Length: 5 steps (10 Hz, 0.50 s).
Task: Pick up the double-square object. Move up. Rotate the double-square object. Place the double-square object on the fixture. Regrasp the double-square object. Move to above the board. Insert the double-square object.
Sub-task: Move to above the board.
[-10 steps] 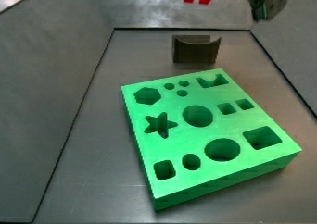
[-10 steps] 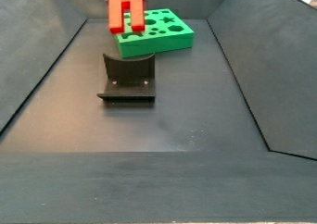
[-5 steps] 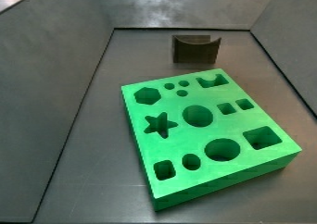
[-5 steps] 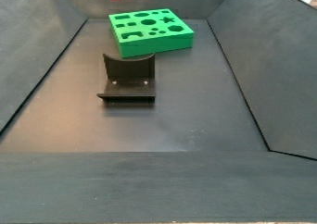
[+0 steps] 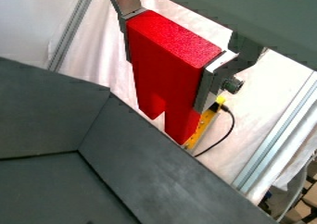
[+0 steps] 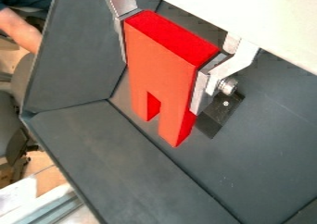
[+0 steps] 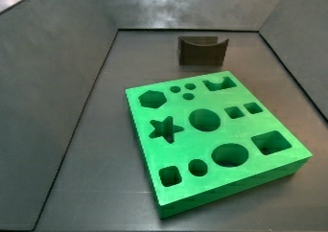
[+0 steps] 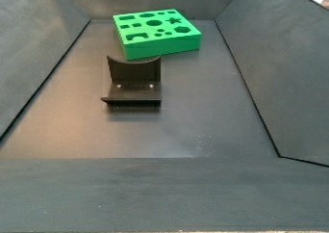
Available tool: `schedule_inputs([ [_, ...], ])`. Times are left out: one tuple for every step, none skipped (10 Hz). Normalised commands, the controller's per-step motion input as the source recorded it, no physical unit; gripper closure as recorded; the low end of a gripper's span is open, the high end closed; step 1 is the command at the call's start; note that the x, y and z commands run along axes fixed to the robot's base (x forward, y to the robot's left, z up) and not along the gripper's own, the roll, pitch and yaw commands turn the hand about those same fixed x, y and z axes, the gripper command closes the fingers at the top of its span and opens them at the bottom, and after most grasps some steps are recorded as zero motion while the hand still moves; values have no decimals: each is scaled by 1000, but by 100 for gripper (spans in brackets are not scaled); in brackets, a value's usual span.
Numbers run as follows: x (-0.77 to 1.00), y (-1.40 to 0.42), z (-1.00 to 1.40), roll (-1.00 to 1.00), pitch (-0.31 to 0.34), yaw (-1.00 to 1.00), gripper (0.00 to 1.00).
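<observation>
I read this as the move-up step, with the rotate due next. The tool (image 5: 176,54) is out of frame in both side views, so it's high above the bin. In both wrist views its silver plates are clamped on the red block (image 5: 171,75), one plate on each narrow side; the block (image 6: 168,75) hangs below the fingers (image 6: 212,76), notch at its free end.

Below, the fixture (image 7: 201,50) stands at the far end of the floor in a side view, clear of the green board (image 7: 218,143), which sits nearer and to the right. From the opposite side view the fixture (image 8: 133,81) is nearer and the board (image 8: 157,34) beyond it. Nothing is on either.

Next move, as I see it: turn the block at height, then bring it down to the fixture's curved top. Can't judge the block's tilt against the floor from the wrist views alone.
</observation>
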Motion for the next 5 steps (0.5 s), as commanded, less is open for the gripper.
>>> schedule_inputs([
  [13, -34, 628, -49, 93, 70, 100],
  [14, -28, 412, -54, 95, 74, 100],
  [15, -23, 254, -55, 100, 75, 100],
  [-518, -1000, -95, -1000, -9, -14, 100],
  [-517, -1000, -103, -1000, -13, -12, 100],
])
